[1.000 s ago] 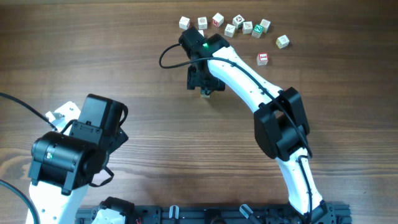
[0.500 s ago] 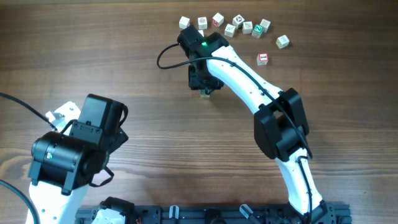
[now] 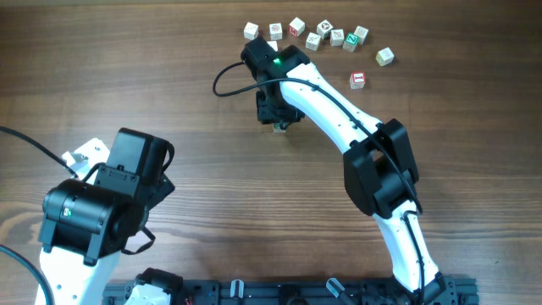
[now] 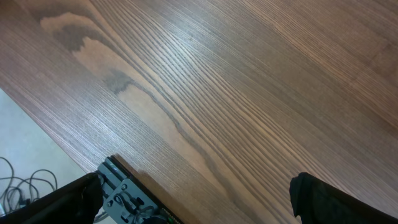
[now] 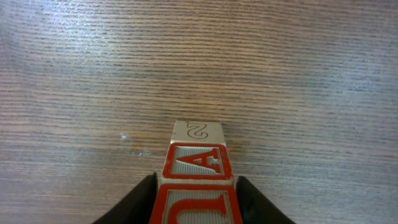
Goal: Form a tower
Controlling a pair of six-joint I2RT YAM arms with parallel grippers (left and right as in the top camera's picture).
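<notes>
Pinching the tower (image 5: 197, 155) with the right gripper (image 5: 196, 179) on the table (image 3: 212, 195).
Pressed against both sides of the nearest red-lettered cube, with a red "A" and a pale "2" in line beyond; near the row of loose cubes (image 3: 313, 34); left gripper (image 4: 194, 182) spread wide.

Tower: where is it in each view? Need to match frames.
Overhead: tower upper centre, mostly hidden under the right end effector.
Left wrist: not in it.
Right wrist: bottom centre, between the fingers.
Shared landmark: the wood-grain table.
</notes>
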